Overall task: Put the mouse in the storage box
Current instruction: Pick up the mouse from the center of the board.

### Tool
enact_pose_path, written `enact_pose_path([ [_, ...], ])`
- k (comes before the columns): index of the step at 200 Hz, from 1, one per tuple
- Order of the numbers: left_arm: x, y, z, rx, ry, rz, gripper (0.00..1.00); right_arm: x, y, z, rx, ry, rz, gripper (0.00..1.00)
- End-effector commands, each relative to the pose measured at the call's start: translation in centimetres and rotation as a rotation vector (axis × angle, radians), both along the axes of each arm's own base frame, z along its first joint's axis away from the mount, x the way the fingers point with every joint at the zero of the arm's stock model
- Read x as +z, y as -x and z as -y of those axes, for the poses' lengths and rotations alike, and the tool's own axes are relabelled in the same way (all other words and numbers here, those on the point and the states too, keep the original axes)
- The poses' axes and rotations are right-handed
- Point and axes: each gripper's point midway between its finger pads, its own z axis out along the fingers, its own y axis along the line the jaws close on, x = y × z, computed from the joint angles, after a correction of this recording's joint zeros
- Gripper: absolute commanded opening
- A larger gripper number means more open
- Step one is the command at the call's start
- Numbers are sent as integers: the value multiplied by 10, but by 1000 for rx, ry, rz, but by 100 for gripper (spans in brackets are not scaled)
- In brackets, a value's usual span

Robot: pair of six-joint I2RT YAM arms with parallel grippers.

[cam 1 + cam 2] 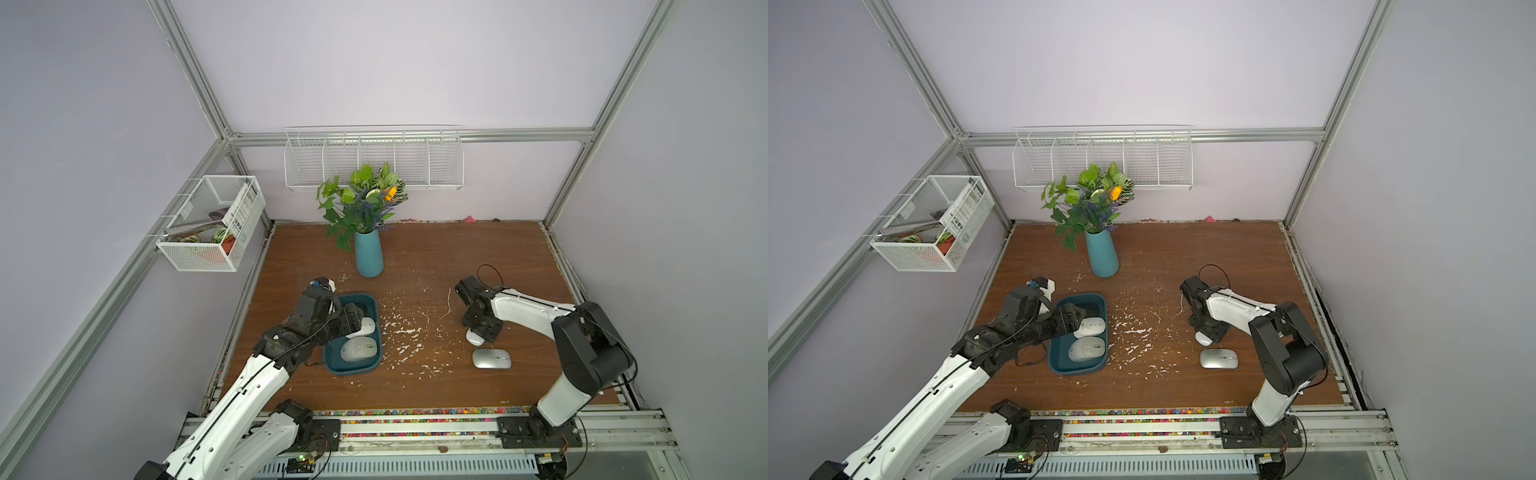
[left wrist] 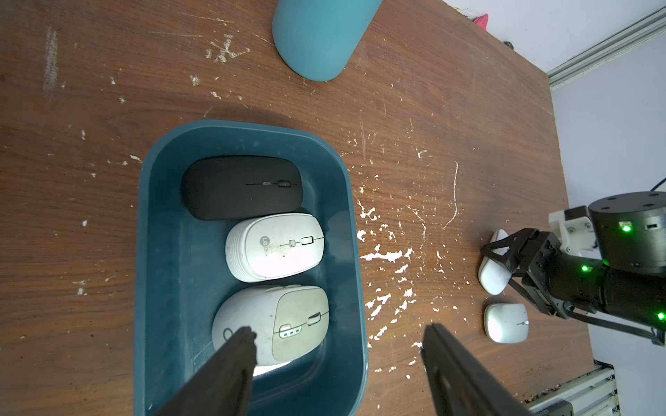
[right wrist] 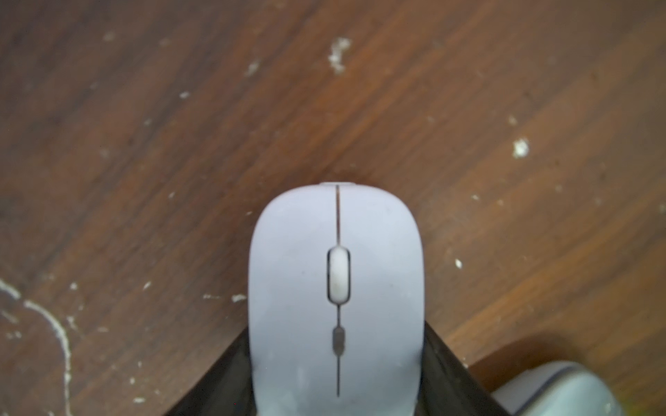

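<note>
— How far along?

— Past halfway, at a guess. Counted inside the storage box, lower left of centre in both top views: black mouse, white mouse and larger white-and-grey mouse, side by side across the floor.

— And outside it?

— Two left on the desk, right of centre, well apart from the box. Nearest to done: pale mouse, pinched at both flanks by the right pincer, closed snug on it, scroll wheel up. Not lifted yet, still resting on the wood. Just beside it, toward the bottom of the frame: silver mouse, untouched.

— Left pincer?

— Left pincer spread wide, gripping nothing, hovering over the box with one finger above the larger mouse and the other past the wall.

— Remaining, then?

— Most likely: raise the pale one, carry it leftward over the scuffed wood, release inside the box. Then the same for the silver one. Looks tight in there, so probably a matter of stacking or wedging in beside the others.
</note>
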Motion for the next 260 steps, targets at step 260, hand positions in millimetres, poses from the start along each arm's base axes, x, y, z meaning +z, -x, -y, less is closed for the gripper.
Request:
enact_pose_path([
  [260, 29, 60, 86, -499, 505, -51, 78, 130, 106, -219, 1648, -300, 760, 34],
])
